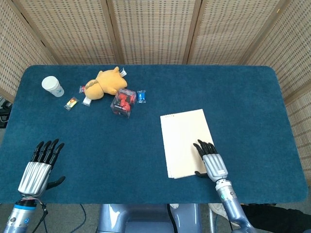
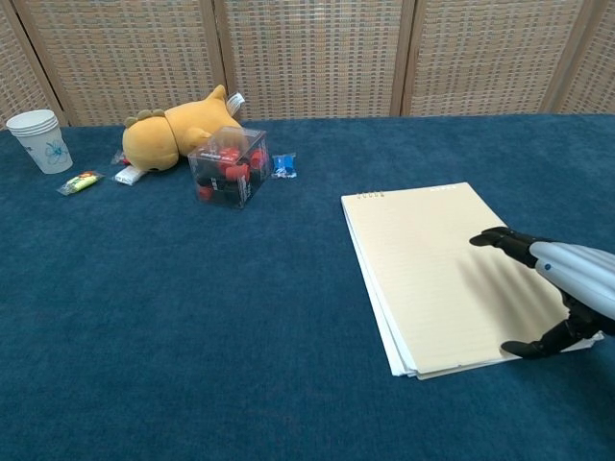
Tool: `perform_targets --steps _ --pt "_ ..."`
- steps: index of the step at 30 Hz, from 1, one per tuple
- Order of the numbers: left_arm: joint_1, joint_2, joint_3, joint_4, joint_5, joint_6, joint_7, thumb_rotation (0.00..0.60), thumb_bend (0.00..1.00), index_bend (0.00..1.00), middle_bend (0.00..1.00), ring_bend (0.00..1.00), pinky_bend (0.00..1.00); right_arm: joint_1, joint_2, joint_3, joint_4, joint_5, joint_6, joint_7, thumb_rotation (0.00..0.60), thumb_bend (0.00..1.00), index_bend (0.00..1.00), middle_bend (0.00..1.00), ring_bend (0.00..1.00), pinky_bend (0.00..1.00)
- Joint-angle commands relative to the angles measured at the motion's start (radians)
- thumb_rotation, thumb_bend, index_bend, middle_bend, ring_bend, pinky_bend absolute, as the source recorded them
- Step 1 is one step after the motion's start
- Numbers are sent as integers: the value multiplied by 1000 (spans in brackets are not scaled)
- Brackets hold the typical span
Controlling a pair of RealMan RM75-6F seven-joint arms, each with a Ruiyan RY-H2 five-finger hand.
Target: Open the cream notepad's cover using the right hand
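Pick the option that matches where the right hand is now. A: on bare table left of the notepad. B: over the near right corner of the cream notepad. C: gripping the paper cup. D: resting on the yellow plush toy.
B: the right hand hangs with fingers spread over the near right corner of the cream notepad, whose cover lies flat.

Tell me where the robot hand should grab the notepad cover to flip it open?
Probably the near edge of the cream notepad, opposite its far-edge binding, coming from the near right corner. The right robot hand hovers there, thumb low beside that corner.
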Motion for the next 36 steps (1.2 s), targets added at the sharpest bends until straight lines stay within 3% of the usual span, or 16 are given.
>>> perform_targets --steps 1,22,36 --pt "0 0 0 0 1 0 1 600 0 0 0 0 0 -4 4 -3 6 2 1 6 600 133 64 0 0 0" --pt "-2 -5 4 3 4 -4 9 600 0 0 0 0 0 -27 18 -26 -9 -12 24 35 600 133 64 0 0 0" --pt "-2 -6 4 4 1 -4 5 600 0 0 0 0 0 -1 -18 9 48 -4 13 43 600 166 87 0 0 0"
